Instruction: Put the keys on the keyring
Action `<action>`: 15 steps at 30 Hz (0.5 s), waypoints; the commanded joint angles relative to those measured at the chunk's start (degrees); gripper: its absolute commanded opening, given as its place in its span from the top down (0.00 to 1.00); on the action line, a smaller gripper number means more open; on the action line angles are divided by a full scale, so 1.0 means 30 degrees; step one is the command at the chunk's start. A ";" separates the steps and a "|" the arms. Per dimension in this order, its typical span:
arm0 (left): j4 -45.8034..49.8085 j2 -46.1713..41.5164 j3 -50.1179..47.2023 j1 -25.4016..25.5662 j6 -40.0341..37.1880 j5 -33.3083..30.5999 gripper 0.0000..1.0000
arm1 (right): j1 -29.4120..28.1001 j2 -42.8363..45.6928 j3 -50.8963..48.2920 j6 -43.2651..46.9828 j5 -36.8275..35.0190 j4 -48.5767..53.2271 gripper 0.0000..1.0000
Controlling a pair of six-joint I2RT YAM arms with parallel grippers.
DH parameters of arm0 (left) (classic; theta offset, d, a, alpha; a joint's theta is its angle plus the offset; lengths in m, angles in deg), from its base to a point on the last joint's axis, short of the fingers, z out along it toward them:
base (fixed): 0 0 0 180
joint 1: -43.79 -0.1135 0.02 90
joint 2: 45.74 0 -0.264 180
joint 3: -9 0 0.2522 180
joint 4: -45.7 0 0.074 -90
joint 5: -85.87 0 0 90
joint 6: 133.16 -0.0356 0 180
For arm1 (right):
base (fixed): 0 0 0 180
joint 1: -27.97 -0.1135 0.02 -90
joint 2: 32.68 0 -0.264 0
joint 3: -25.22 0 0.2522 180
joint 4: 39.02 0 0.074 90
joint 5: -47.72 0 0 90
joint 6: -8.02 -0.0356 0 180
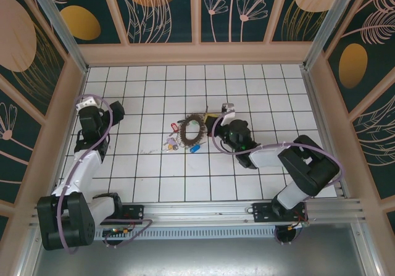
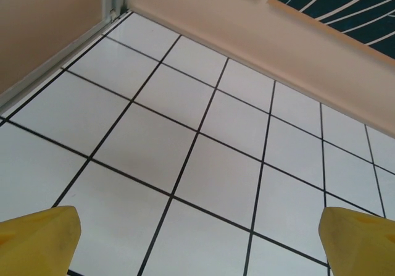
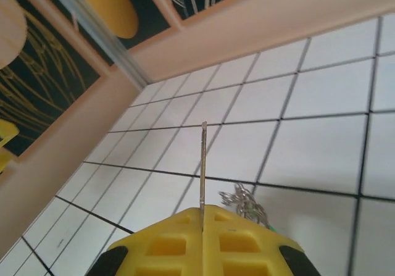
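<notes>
Left gripper point(image 2: 197, 242): jaws wide apart, empty, over bare tiles point(image 2: 203, 171) at left side. Keys point(image 1: 173, 143): loose heap at table middle, just beside keyring point(image 1: 184, 128); I judge none threaded, most work left. Keyring is tilted, thin, grey-brown, coiled look. Right gripper point(image 3: 202, 217): closed on thin metal strip; contact with the keyring point(image 3: 202, 165) cannot be judged.

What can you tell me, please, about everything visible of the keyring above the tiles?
The keyring is one large thin ring, grey-brown with a coiled, wiry look, likely metal. It is tilted above the white tiled table near the middle. The keys with coloured heads cluster at its near-left edge, some seemingly touching it; whether any is threaded on is too small to tell. The right gripper, shut on a thin metal strip, sits at its far-right side; contact cannot be judged.
</notes>
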State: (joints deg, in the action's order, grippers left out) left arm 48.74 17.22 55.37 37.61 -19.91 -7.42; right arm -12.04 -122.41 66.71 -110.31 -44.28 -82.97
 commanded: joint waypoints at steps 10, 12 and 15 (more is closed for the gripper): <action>-0.1784 0.1185 -0.0972 -0.0081 0.0255 -0.2190 0.01 | 0.2141 0.0838 -0.1853 -0.3945 -0.1653 0.2245 1.00; -0.1546 0.1394 -0.0935 -0.0080 0.0177 -0.2664 0.01 | 0.2339 0.0827 -0.1933 -0.4548 -0.2027 0.2735 1.00; -0.1761 0.1397 -0.1142 -0.0080 0.0355 -0.3152 0.01 | 0.2786 0.0626 -0.1771 -0.5779 -0.2553 0.4281 1.00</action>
State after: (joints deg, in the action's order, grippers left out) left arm 45.52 21.31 52.87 37.61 -18.88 -13.91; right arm -4.80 -121.56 61.64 -122.31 -49.48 -73.77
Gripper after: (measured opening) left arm 0.985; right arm 0.049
